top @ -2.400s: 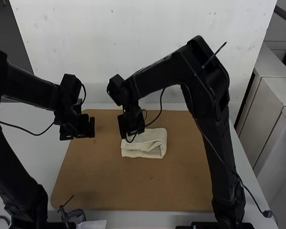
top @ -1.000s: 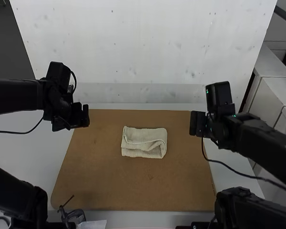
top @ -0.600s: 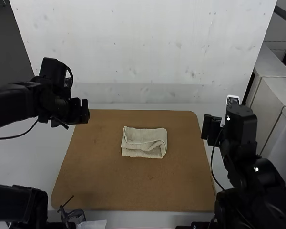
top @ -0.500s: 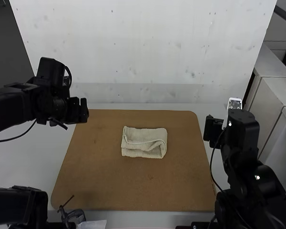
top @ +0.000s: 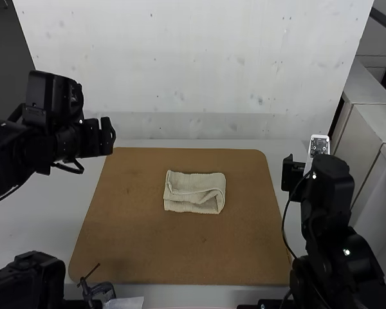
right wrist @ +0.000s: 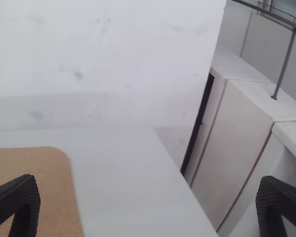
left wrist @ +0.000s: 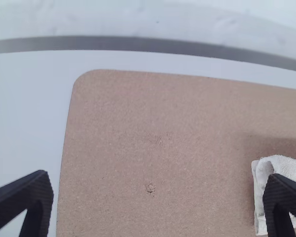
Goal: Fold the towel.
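High view: a towel (top: pixel 194 192) lies near the middle of a brown board (top: pixel 148 248), folded into a compact rectangular bundle. Layered edges face the near side; a loose, rounded fold lies toward the right. The board rests on a white table (top: pixel 32 222).

Left gripper (top: pixel 107 136): located above the far left corner region of the board, well apart from the towel. Right gripper (top: pixel 291 175): located outside the board's right edge, likewise well apart from the towel. A light-coloured module (top: pixel 319 145) sits beside it. A dark cable (top: pixel 284 222) loops down from this gripper and runs close along the right edge of the board.

Near edge of the board, left side: a clamp-like tool (top: pixel 101 289) with a thin rod (top: pixel 89 271) overlaps the border. A white sheet (top: pixel 127 302) lies just beside the tool. A pale upright panel (top: pixel 193 77) bounds the table at the far side.

Left wrist view: the jaws of the left gripper (left wrist: pixel 158 197) are open wide. One fingertip partly covers the view of the towel. Small dark marks show on the board.

Right wrist view: the jaws of the right gripper (right wrist: pixel 148 202) are open wide. White cabinets (right wrist: pixel 237 143) stand beside the table.
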